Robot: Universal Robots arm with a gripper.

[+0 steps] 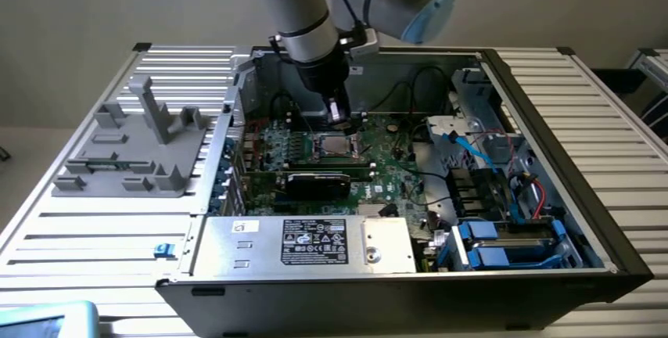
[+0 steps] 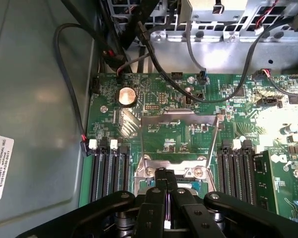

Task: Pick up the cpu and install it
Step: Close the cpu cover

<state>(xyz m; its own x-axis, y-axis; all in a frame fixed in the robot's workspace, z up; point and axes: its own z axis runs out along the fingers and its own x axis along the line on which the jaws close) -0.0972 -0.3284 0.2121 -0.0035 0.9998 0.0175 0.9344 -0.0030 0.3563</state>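
In the exterior view the cpu [image 1: 334,148] is a dull silver square lying flat inside the socket frame [image 1: 358,149] on the green motherboard [image 1: 392,162], within the open computer case. My gripper [image 1: 342,124] hangs just above the cpu's far edge, shut, and I see nothing between its fingers. In the wrist view the black fingers [image 2: 160,196] are pressed together over the socket, and they cover most of it. The socket's metal load plate [image 2: 179,124] stands raised beyond the gripper [image 2: 166,173].
A silver power supply box [image 1: 313,244] with a label fills the case's near side. A black expansion card [image 1: 318,183] lies between it and the socket. Cables [image 1: 418,88] and blue drive bays [image 1: 501,244] crowd the exterior view's right. A grey fixture [image 1: 136,150] stands outside on the left. Memory slots [image 2: 109,171] flank the socket.
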